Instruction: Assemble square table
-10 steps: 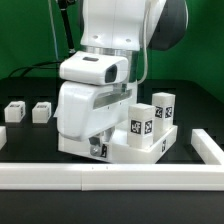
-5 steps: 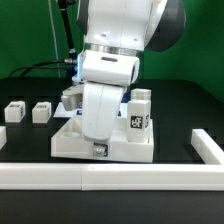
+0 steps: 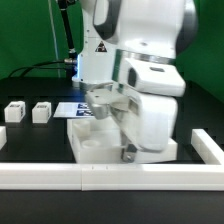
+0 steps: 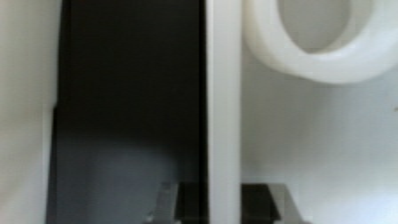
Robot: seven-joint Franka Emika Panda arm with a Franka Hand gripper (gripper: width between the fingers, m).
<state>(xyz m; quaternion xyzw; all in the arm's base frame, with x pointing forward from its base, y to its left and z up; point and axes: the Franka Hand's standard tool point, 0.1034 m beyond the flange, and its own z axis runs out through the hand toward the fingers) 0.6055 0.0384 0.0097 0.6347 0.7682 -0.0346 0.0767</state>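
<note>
We hold the square tabletop (image 3: pixel 96 143) by its rim.
Our gripper (image 4: pixel 221 195) is pinched on the raised rim beside a corner hole (image 4: pixel 320 35); the tabletop lies behind the white rail (image 3: pixel 60 176).

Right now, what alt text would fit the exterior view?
A white robot arm bends over the square tabletop, pincer shut on its rim. Two tagged legs sit at the exterior view's left; a white rail crosses the front.
</note>
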